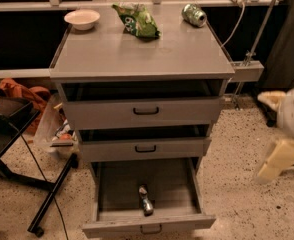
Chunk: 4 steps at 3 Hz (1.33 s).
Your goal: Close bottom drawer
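The bottom drawer (148, 224) of the grey cabinet (142, 54) is pulled far out. Its narrow grey front with a small dark loop handle (151, 229) sits at the bottom edge of the view. A small metallic object (146, 200) lies inside on the drawer floor. The middle drawer (144, 148) and top drawer (144, 111) each stand slightly out, with dark gaps above their fronts. My gripper (282, 131), white and cream, hangs blurred at the right edge, well to the right of the cabinet and above bottom-drawer height, touching nothing.
On the cabinet top are a white bowl (82, 19), a green snack bag (138, 20) and a green can (194, 14) lying on its side. A black stand (17, 149) with a wheeled leg and an orange item (22, 91) are at the left. The floor is speckled.
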Each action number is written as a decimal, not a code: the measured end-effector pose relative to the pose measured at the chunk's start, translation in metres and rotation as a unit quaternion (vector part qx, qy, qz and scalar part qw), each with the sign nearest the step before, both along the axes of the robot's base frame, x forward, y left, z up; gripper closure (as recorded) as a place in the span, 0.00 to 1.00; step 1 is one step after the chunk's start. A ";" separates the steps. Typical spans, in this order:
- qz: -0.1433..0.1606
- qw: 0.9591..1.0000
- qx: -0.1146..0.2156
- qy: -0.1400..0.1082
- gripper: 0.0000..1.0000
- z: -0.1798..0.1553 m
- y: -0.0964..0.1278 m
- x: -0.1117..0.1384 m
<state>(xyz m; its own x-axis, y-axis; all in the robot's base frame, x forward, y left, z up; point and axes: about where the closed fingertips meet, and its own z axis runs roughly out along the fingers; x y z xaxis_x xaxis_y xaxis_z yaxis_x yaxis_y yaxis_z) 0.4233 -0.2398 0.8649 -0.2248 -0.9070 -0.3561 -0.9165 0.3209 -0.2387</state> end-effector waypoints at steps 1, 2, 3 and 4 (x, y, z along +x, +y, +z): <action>0.010 0.998 0.069 -0.007 0.00 -0.080 -0.004 -0.005; 0.034 0.992 0.124 -0.016 0.00 -0.149 0.001 0.001; 0.059 0.984 0.170 -0.004 0.00 -0.228 0.007 -0.005; 0.059 0.984 0.170 -0.004 0.00 -0.228 0.007 -0.005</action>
